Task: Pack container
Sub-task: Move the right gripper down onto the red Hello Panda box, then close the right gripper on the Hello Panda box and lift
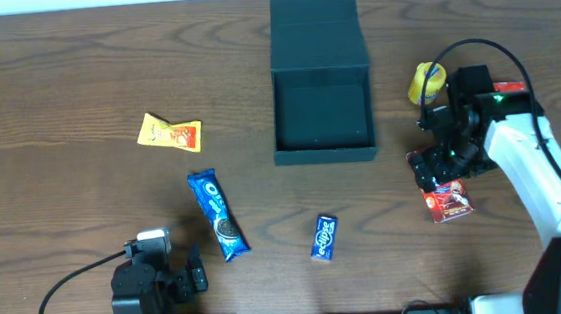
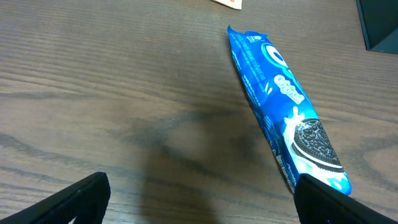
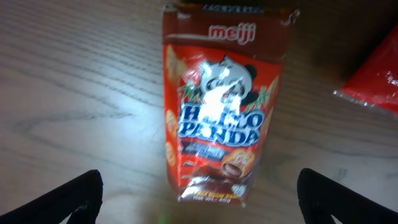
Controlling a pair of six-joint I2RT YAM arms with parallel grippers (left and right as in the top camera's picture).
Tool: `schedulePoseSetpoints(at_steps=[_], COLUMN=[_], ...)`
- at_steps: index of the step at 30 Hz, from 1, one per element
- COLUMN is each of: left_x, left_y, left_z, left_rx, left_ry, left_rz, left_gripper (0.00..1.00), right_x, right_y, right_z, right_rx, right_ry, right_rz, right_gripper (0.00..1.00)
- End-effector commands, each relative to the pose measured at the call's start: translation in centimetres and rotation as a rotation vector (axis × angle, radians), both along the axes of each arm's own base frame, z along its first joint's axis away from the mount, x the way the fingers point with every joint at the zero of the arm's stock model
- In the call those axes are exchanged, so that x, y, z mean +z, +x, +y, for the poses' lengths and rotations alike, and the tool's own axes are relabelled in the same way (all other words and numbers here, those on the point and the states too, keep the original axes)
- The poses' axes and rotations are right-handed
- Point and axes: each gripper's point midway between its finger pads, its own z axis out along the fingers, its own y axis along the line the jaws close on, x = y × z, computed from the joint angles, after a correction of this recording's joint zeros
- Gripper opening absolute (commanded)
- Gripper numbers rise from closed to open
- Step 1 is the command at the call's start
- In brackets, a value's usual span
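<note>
Facing up: red meiji Hello Panda packet

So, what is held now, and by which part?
Nothing is held: right gripper open above the Hello Panda packet, left gripper open near the Oreo packet.

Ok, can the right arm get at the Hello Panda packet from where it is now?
Probably yes. The right gripper is open and the Hello Panda packet lies flat on the table, lined up between its fingers, nothing on top. Another red packet lies off to the side, apart.
</note>
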Motion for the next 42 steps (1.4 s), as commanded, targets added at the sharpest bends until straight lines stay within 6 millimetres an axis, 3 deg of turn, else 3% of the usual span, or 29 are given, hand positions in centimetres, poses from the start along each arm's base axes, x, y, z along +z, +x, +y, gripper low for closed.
schedulePoseSetpoints(at_steps=[1, 8, 22, 37, 40, 42], left_x=[-1.8, -1.8, -1.8, -1.8, -1.8, -1.8], left_y=[-0.4, -0.4, -0.4, -0.4, -0.4, -0.4], left_z=[-0.1, -0.1, -0.1, -0.1, -0.1, -0.1], left_rx=[-0.012, -0.012, -0.012, -0.012, -0.012, -0.012], left_ry=[0.007, 0.007, 0.007, 0.007, 0.007, 0.007], left_rz=[0.045, 0.045, 0.045, 0.045, 0.045, 0.045], left_gripper=[0.95, 0.95, 0.95, 0.95, 0.95, 0.95], right_x=[-0.2, -2.1, -6.4, -8.1, -8.3, -8.4], right_y=[0.9, 2.1, 1.9, 2.0, 1.9, 1.8], right_z=[-0.5, -0.4, -1.7, -1.8, -1.8, -1.8], right_rx=[0.033, 0.032, -0.014, -0.040, -0.040, -0.040], right_ry=[-0.038, -0.038, -0.036, -0.035, -0.035, -0.035], right_rz=[-0.016, -0.063, -0.135, -0.151, -0.144, -0.138], right_gripper=[0.99, 0.99, 0.99, 0.99, 0.90, 0.72])
